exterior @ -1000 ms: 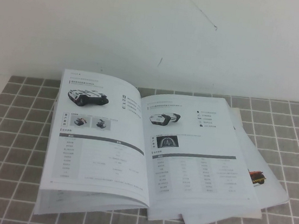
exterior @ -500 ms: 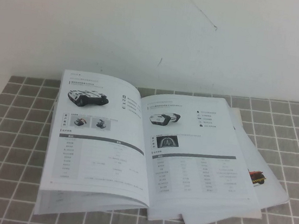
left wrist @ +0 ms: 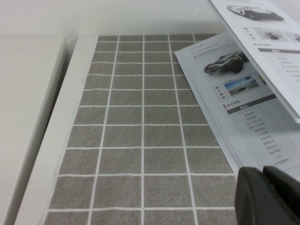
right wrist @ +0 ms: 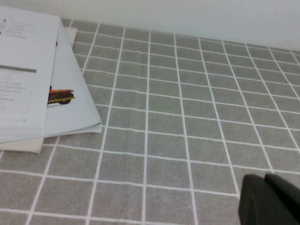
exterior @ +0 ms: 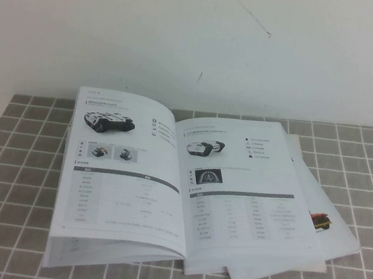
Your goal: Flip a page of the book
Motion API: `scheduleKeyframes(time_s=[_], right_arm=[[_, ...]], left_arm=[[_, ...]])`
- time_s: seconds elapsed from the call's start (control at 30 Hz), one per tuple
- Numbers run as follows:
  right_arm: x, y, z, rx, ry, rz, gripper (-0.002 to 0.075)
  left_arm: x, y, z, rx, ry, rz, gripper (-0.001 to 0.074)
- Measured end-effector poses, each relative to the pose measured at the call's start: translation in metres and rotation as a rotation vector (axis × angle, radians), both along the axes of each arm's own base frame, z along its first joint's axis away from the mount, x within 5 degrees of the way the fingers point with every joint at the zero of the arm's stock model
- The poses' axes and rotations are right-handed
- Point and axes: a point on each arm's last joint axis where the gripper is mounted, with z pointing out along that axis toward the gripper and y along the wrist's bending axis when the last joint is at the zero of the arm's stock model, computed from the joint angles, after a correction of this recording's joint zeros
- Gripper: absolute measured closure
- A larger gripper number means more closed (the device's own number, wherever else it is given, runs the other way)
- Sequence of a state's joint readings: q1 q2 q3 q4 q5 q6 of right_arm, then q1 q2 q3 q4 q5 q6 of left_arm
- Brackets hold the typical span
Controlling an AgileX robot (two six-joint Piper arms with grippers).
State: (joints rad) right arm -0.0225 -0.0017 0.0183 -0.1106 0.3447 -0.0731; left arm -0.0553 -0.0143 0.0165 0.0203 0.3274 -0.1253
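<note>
- Grey tiles with white grout cover the tabletop (exterior: 18,180), which runs back to a plain white wall (exterior: 185,37).
- At the middle of the tabletop the book (exterior: 167,185) lies open, spine running near to far.
- Its left page (exterior: 124,173) shows a black tracked vehicle at the top, two small photos below, then a grey bar and a table.
- That page is not flat: its near-left edge stands off the leaves beneath, and the left wrist view shows it lifted above a lower leaf printed with a dark vehicle.
- The right-hand leaf carries a black-and-white vehicle photo, a second small picture and another table.
- Loose white sheets (exterior: 329,222) stick out from under the book to the right, one with a small red-black picture.
- The left claw (left wrist: 269,197) hangs well above the tiles; its dark tips look pressed together, holding nothing.
- The right claw (right wrist: 272,201) hangs over bare tiles, well to the right of the sheets, closed and empty.
</note>
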Motion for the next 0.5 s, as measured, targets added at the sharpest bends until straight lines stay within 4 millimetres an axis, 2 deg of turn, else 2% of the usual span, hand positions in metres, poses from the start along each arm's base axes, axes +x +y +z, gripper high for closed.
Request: scheduleKeyframes(time_s=[0.5], right_arm=[[-0.0007,0.0004,-0.0002,0.013,-0.003,0.0,0.0729]], left_arm=[[0.0,0.0,-0.0001,0.001,0.001,0.0,0.0738]])
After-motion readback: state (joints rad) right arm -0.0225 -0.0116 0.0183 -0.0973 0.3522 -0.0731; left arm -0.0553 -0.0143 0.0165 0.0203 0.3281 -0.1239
